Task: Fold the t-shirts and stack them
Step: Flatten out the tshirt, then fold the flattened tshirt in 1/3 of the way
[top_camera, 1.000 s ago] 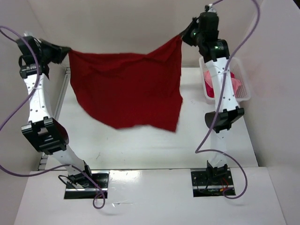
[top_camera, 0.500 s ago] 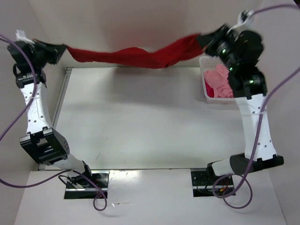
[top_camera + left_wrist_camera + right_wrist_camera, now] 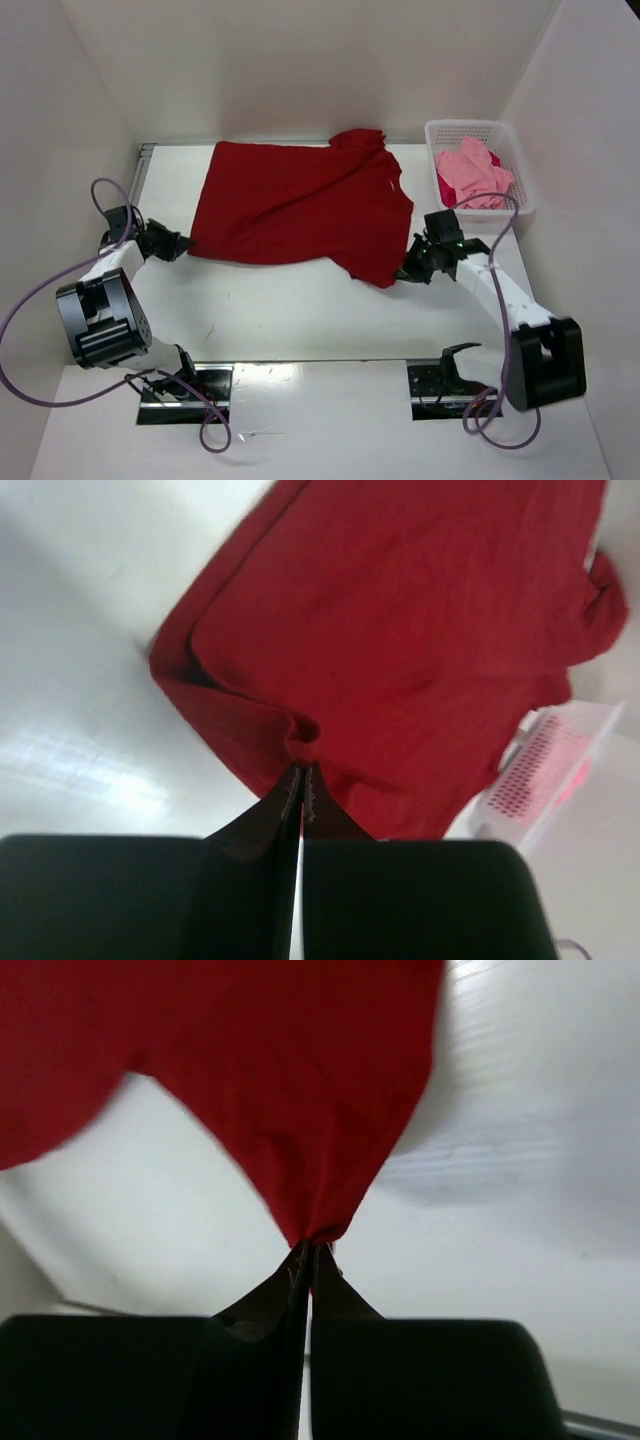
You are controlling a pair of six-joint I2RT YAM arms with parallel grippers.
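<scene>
The red shirt (image 3: 300, 205) covers the far middle of the table (image 3: 300, 325); a bare strip runs along the near side in front of it. The basket (image 3: 478, 130) fills the far right corner. The left arm (image 3: 110, 262) and right arm (image 3: 490, 285) lie low at the shirt's near corners.

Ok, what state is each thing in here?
red shirt: spread on the table, unfolded, near corners pinched.
basket: upright, far right.
pink shirt: crumpled in basket.
magenta shirt: crumpled, partly under pink shirt.
left gripper: shut on red shirt.
right gripper: shut on red shirt.
</scene>
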